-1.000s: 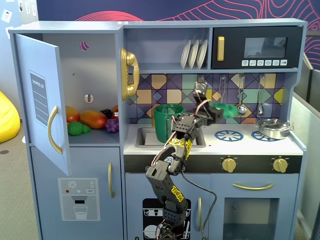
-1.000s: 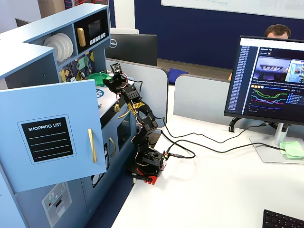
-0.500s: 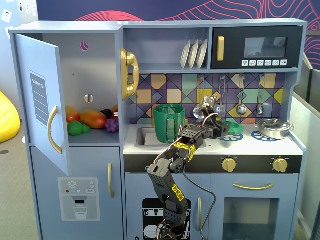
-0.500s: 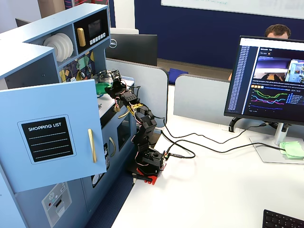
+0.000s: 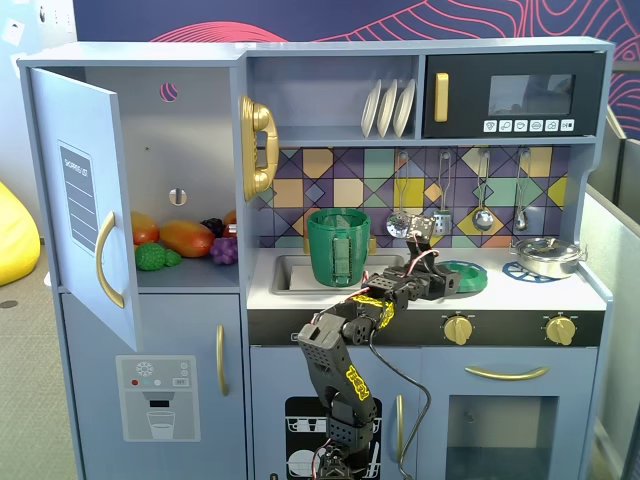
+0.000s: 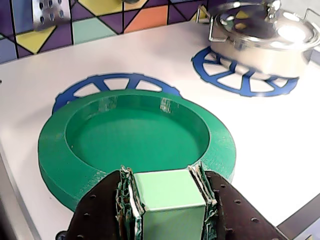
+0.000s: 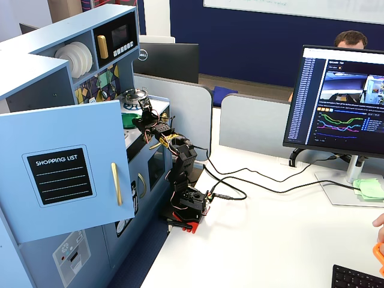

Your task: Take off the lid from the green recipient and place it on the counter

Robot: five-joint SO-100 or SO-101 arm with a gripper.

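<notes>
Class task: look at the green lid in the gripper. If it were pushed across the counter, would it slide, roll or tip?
The lid looks flat, wide and rigid, so it would probably slide on the smooth counter rather than roll or tip. It seems light plastic. The gripper clamps only its small square knob, so it might swivel.

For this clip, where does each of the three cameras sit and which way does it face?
A fixed view: straight in front of the toy kitchen, facing it; the whole arm shows, gripper at the lid, green pot open.
Wrist view: on the gripper, looking down at the lid on the counter; fingers clamp its knob.
Another fixed view: from the side, behind the open door, along the desk; the whole arm shows.
Shared: lid and silver pan.
</notes>
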